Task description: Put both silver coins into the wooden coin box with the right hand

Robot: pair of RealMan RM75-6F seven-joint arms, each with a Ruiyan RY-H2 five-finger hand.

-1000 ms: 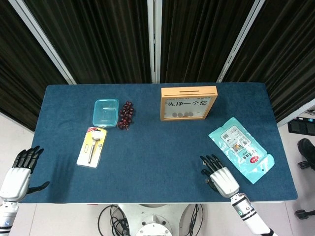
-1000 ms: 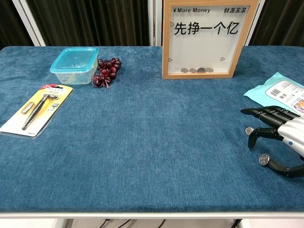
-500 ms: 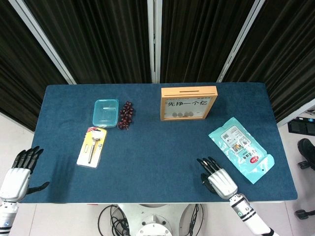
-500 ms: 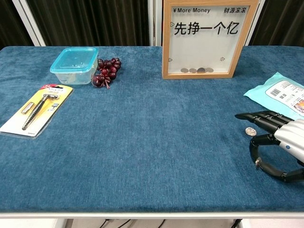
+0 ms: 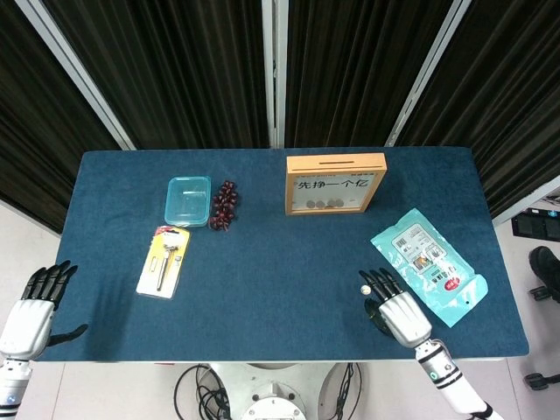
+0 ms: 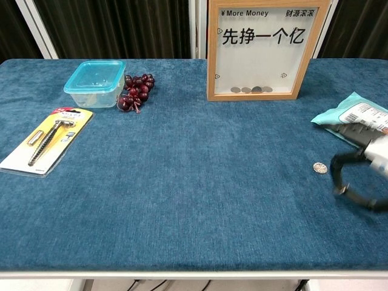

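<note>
- one silver coin (image 6: pixel 319 167) lies flat on the blue cloth table (image 6: pixel 200 182) at the right of the chest view, face up, just left of the right hand (image 6: pixel 364 173); round as it is, it has no long axis to name.
- in the head view a small pale dot (image 5: pixel 364 290) sits at the tips of that hand's fingers, lower right of centre; it looks like the coin, too small to be sure.
- a second loose coin does not show clearly in either view.
- the wooden coin box (image 5: pixel 335 183) stands upright at the top centre of the table, its long side running left to right, glass front toward the cameras, slot in the top edge.
- several coins (image 6: pixel 251 90) lie in a row at the bottom behind the glass.
- a clear tub (image 6: pixel 96 82) at upper left is closed with a teal lid; what is in it is unclear. a bunch of dark grapes (image 6: pixel 136 91) touches its right side.
- a carded razor (image 6: pixel 47 139) lies slanted at the left, and a teal pouch (image 5: pixel 427 265) slanted at the right.
- the right hand is blurred in the chest view, thumb curved under and fingers arched over a gap; i cannot tell whether it pinches anything.
- the left hand (image 5: pixel 37 303) hangs off the table's lower left corner, fingers spread, holding nothing.
</note>
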